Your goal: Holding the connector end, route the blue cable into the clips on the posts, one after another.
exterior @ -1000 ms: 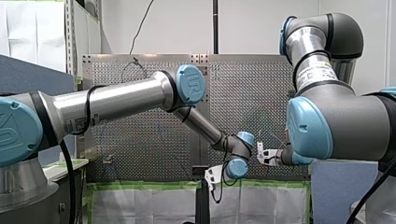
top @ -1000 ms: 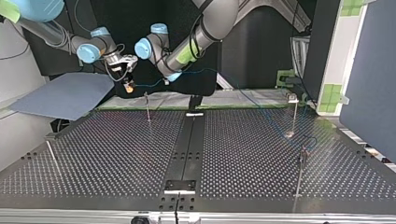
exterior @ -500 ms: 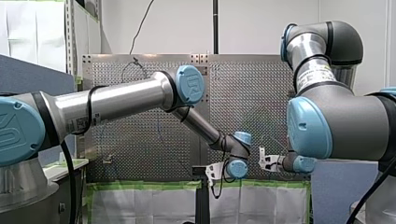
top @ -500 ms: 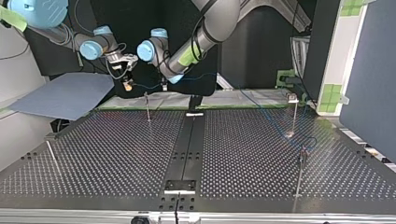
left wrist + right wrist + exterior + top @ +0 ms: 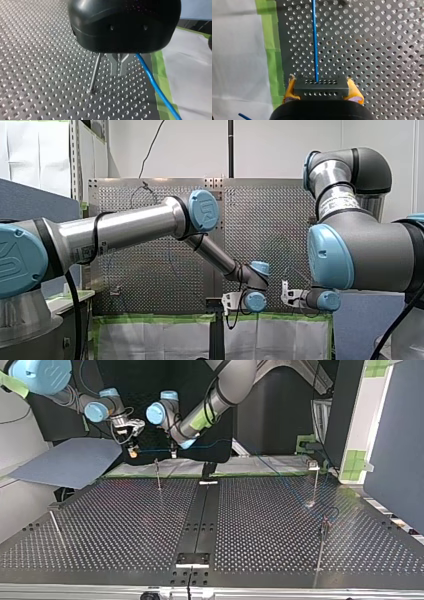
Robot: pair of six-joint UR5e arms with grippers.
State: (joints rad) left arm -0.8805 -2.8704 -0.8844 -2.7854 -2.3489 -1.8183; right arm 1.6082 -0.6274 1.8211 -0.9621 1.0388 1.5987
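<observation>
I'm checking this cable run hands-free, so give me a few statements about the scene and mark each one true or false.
1. My right pincer is shut on the black connector. True.
2. The cable is red. False: it is blue.
3. The right pincer's pads are yellow. True.
4. The table is smooth wood. False: it is dark and perforated.
5. The cable leaves the connector ahead of the right pincer. True.

Green tape, white sheet, grey board
</observation>
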